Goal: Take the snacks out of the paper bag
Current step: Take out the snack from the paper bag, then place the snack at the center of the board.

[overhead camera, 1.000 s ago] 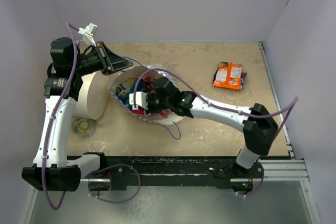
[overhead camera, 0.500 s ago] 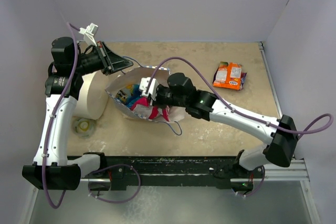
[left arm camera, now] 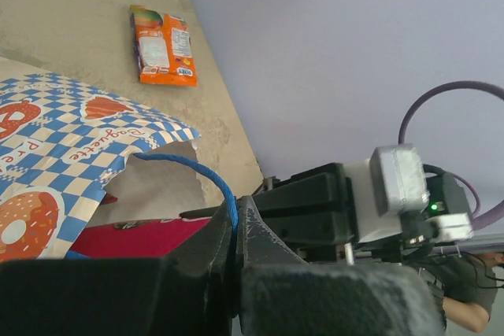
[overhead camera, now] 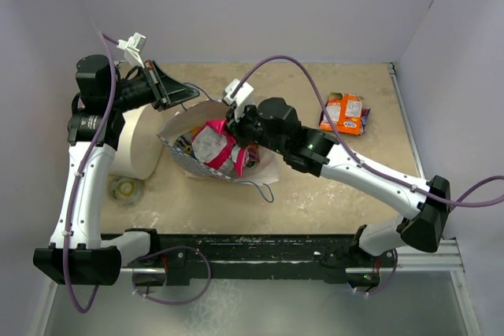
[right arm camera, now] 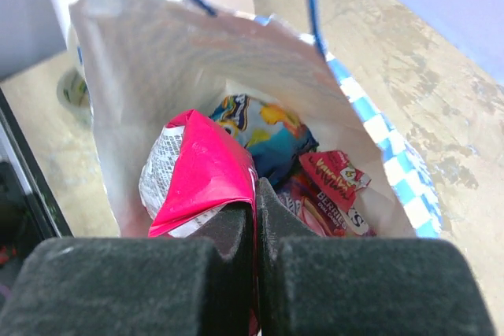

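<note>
The red packet [right arm camera: 201, 175] is clamped by its edge between the closed fingers of the right gripper [right arm camera: 253, 194] and is held in the mouth of the paper bag [overhead camera: 185, 161], its long axis running roughly from 11 to 5 o'clock in the top view. The blue cord handle [left arm camera: 197, 169] is pinched by the left gripper [left arm camera: 235, 222] at the bag's 11 o'clock edge, so the mouth is held open. Deeper inside, a blue-and-yellow packet [right arm camera: 264, 135] and a second red packet [right arm camera: 335, 175] are seen. An orange packet [overhead camera: 343, 112] lies on the table [overhead camera: 315, 186] at about 3 o'clock from the bag, and a withdrawal that way is judged likely.
</note>
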You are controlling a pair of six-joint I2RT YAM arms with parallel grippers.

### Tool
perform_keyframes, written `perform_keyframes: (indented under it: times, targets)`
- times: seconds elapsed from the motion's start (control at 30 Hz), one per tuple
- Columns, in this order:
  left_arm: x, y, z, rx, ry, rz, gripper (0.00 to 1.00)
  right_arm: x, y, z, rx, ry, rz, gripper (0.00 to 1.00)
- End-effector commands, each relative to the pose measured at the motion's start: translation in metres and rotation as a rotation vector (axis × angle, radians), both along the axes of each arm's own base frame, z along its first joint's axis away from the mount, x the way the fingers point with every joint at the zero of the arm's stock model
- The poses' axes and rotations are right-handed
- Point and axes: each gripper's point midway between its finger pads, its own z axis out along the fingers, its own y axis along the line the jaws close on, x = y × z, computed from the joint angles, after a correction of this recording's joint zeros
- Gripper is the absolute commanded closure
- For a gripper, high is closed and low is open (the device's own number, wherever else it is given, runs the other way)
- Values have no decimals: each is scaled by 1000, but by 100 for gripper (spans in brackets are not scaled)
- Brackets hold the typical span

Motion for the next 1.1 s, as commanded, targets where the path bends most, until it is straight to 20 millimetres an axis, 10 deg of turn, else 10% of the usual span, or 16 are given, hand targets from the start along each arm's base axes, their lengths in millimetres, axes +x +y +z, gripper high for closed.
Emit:
perform_keyframes:
  times: [0.0, 0.33, 0.6, 0.93, 1.07]
  targets:
    - [-13, -2, 33, -14, -126, -13, 100, 9, -25, 100, 278, -30, -167, 100]
    - [-6, 1, 24, -4, -92, 15, 100, -14, -72, 158, 402, -10, -234, 100]
    - [6, 2, 13, 4, -58, 30, 100, -35, -157, 190, 531, -82, -396, 100]
    - [8, 2, 7, 5, -24, 31, 100, 4, -266, 182, 331, -272, -1004, 100]
    - [7, 2, 9, 0, -25, 30, 100, 53, -284, 167, 234, -260, -1083, 100]
